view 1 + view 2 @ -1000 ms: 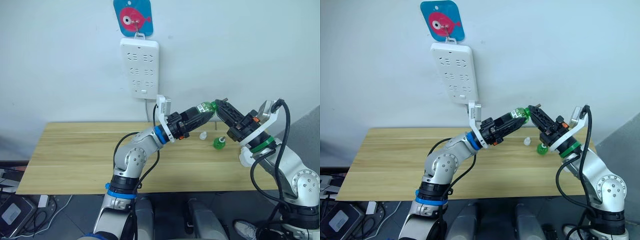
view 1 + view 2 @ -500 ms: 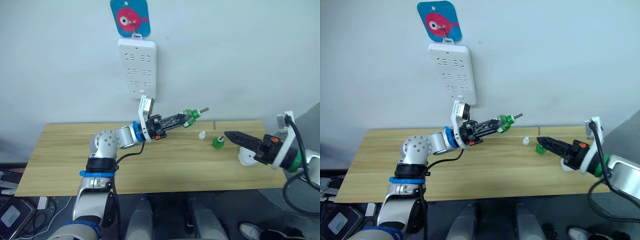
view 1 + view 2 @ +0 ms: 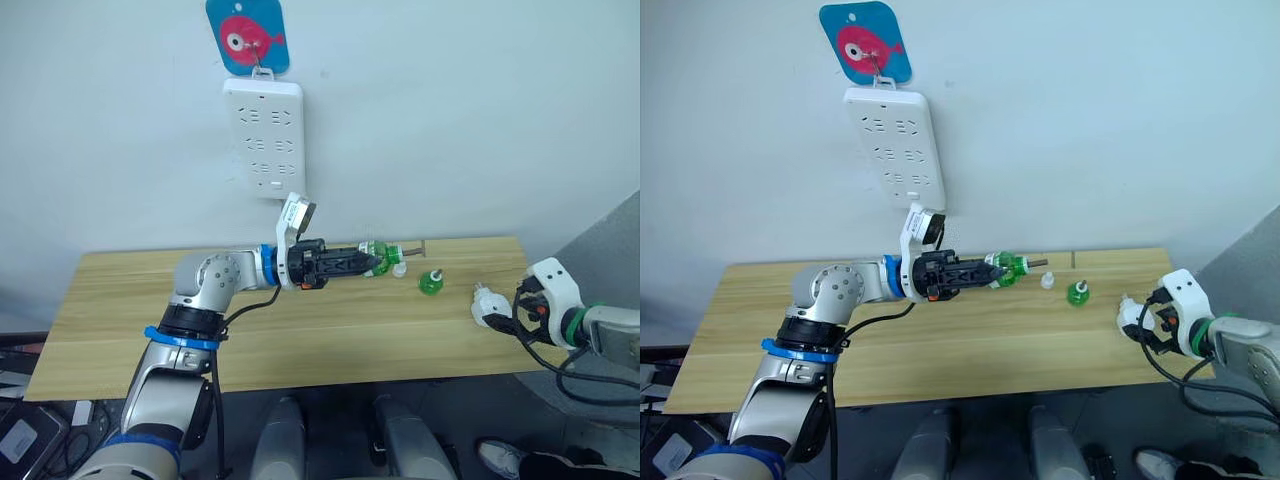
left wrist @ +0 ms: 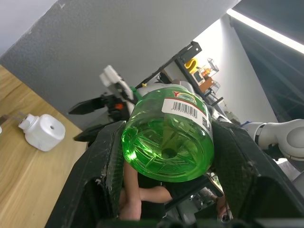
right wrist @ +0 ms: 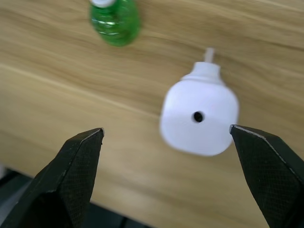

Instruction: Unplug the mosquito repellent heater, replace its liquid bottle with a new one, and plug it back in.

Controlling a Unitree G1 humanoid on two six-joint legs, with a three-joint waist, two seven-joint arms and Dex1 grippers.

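left gripper point(image 3: 372, 262): clamped on green bottle point(image 4: 167, 135). right gripper point(image 5: 166, 175): wide, empty, mosquito repellent heater point(image 5: 198, 117) on table point(image 3: 130, 300) just ahead. step: bottle swap; next, grasp heater.

head stereo: high, facing wall, both eyes share desk point(image 3: 300, 330)
left wrist: close behind green bottle point(image 4: 167, 134)
right wrist: near, above heater point(image 5: 198, 117)

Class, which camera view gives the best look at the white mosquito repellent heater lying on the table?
The right wrist view: the mosquito repellent heater sits between the open right gripper's fingers, top hole facing the camera. The eye views show it small at the table's right end; the left wrist view shows it at one edge.
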